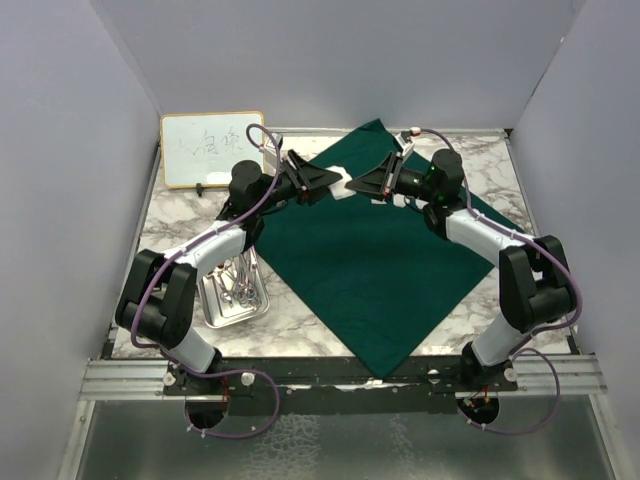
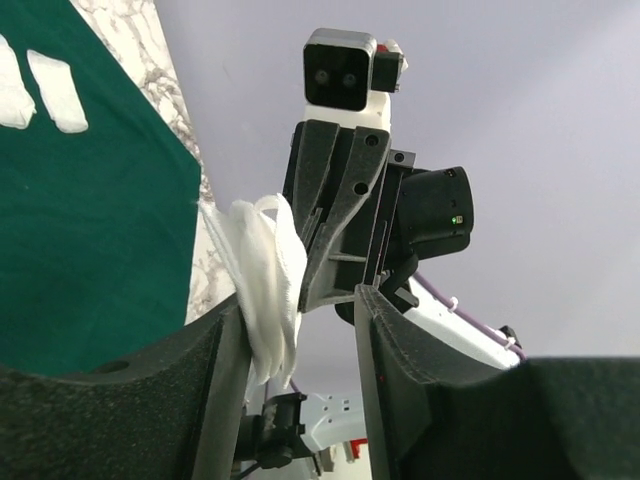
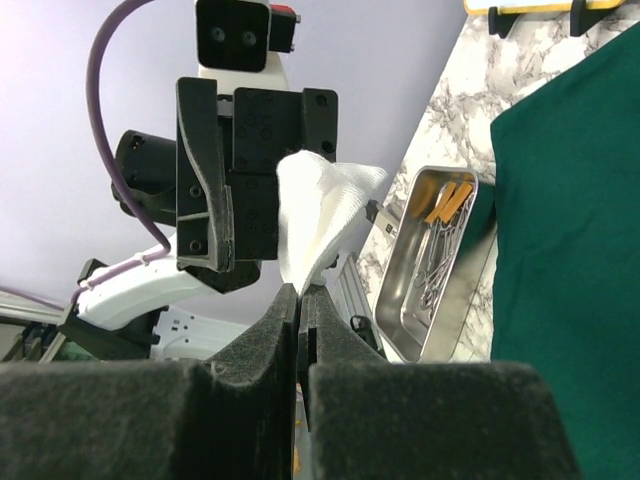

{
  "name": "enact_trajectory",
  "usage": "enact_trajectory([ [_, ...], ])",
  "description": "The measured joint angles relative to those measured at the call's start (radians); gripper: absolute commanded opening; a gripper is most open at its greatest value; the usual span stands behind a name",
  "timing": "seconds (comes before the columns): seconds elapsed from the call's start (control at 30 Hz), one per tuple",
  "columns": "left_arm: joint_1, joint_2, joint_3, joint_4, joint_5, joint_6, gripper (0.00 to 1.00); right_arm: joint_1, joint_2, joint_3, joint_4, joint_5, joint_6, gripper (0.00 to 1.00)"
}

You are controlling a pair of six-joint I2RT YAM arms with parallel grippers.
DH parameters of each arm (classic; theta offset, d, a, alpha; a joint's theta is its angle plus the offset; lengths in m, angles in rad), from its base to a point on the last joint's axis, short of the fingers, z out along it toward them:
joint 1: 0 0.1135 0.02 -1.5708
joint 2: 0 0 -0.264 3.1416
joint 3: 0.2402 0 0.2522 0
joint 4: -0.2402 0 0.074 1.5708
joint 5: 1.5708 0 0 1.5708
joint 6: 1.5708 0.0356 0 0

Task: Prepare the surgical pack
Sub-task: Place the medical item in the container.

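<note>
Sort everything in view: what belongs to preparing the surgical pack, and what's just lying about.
Belongs to the job: green drape, steel tray, instruments in the tray, white gauze pinched in the right hand, gauze strips on the drape.
Just lying about: whiteboard at the far left corner.

Blocked over the far half of the drape [image 1: 370, 280] by the left gripper [image 1: 335, 182] and right gripper [image 1: 358, 187], nose to nose at a gauze square [image 3: 327, 205]. Open above the drape's near half and the marble table [image 1: 485, 160] at far right. Hemmed by whiteboard [image 1: 212, 148] far left, tray [image 1: 215, 305] near left, walls [image 1: 330, 60] around
</note>
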Motion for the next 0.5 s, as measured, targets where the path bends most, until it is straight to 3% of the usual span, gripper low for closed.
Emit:
enact_trajectory([
  [0.33,0.000,-0.018,0.000,0.003,-0.014,0.003,0.16,0.000,-0.007,-0.011,-0.007,0.025,-0.003,0.01],
  [0.47,0.000,-0.022,0.000,0.006,-0.019,0.006,0.14,0.000,-0.008,-0.011,-0.006,0.028,-0.003,0.01],
  [0.5,0.000,-0.022,0.000,0.006,-0.021,0.006,0.17,0.000,-0.008,-0.011,-0.006,0.029,-0.003,0.01],
])
